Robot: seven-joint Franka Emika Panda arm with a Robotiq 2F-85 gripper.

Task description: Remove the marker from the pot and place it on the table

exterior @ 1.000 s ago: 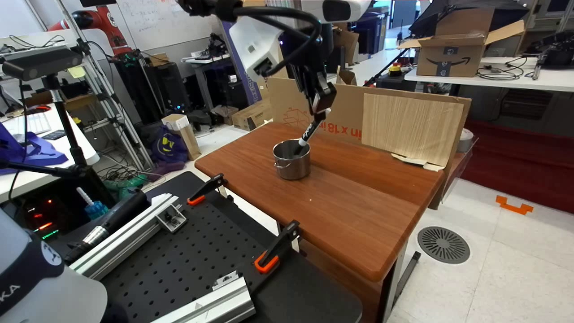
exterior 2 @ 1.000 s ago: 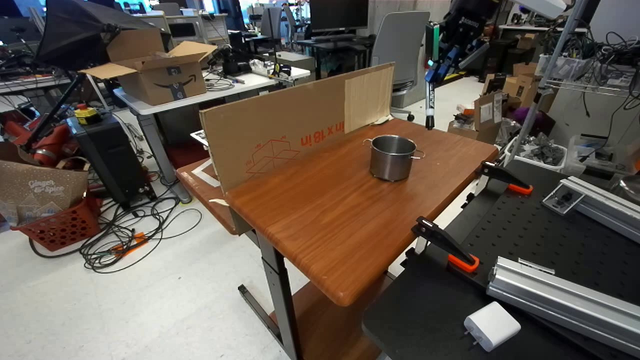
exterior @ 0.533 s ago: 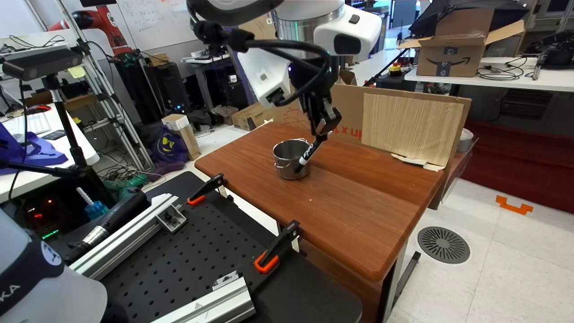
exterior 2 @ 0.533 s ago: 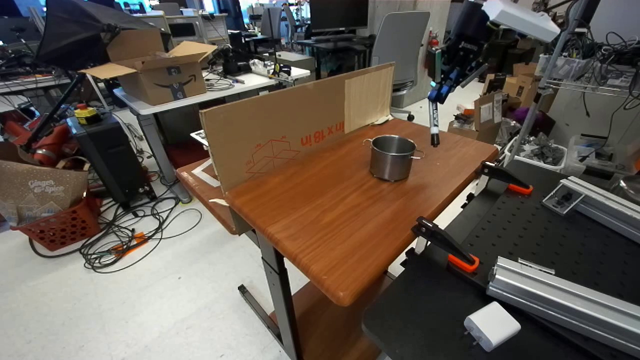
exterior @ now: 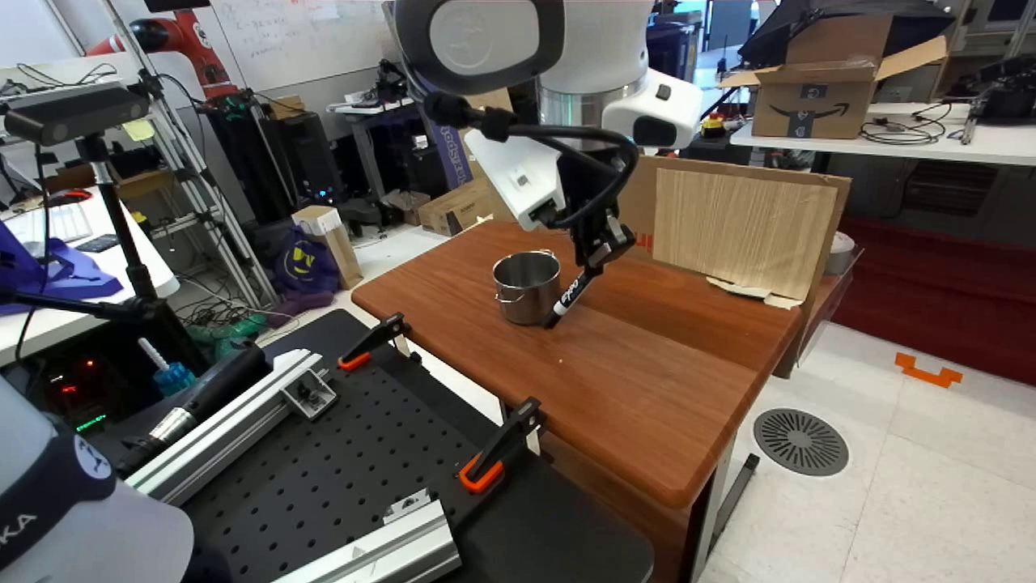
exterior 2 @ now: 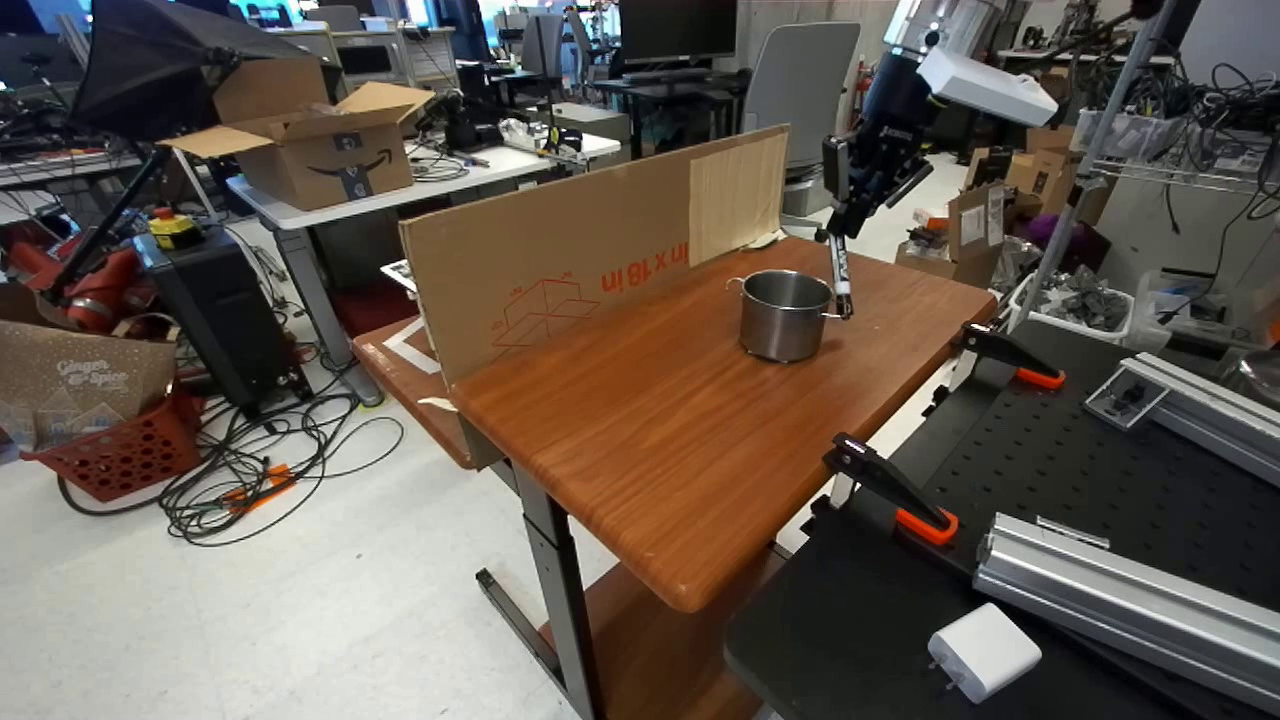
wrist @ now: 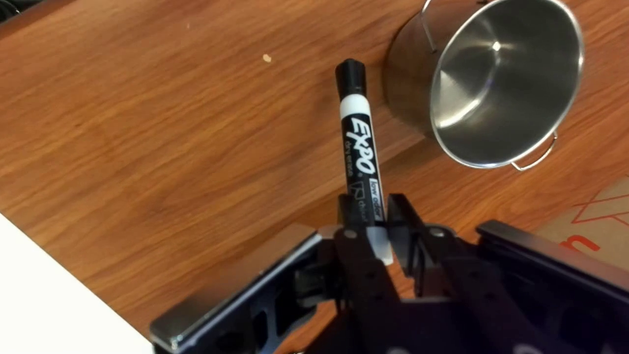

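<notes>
The marker (wrist: pixel 360 142) is black with white bands and EXPO lettering. My gripper (wrist: pixel 371 206) is shut on its upper end in the wrist view. The marker's dark cap points down and away from the fingers. In both exterior views the marker (exterior: pixel 569 296) (exterior 2: pixel 841 268) hangs tilted beside the grey metal pot (exterior: pixel 526 301) (exterior 2: pixel 779 328), outside it. The gripper (exterior: pixel 593 265) (exterior 2: pixel 837 234) is low over the table (exterior: pixel 631 380) (exterior 2: pixel 640 470). I cannot tell whether the cap touches the tabletop. The pot (wrist: pixel 410 78) stands upright, and its visible inside is empty.
A cardboard panel (exterior: pixel 745 231) (exterior 2: pixel 600 240) stands along one long table edge. Black clamps with orange grips (exterior: pixel 502 445) (exterior 2: pixel 890 490) sit at the opposite edge, beside the black perforated bench (exterior: pixel 364 453). The pot's wire handles (wrist: pixel 538 155) stick out near the marker.
The gripper has moved down with the marker still held. In an exterior view the marker's tip has passed from over the pot to beside its base. The pot has not moved.
</notes>
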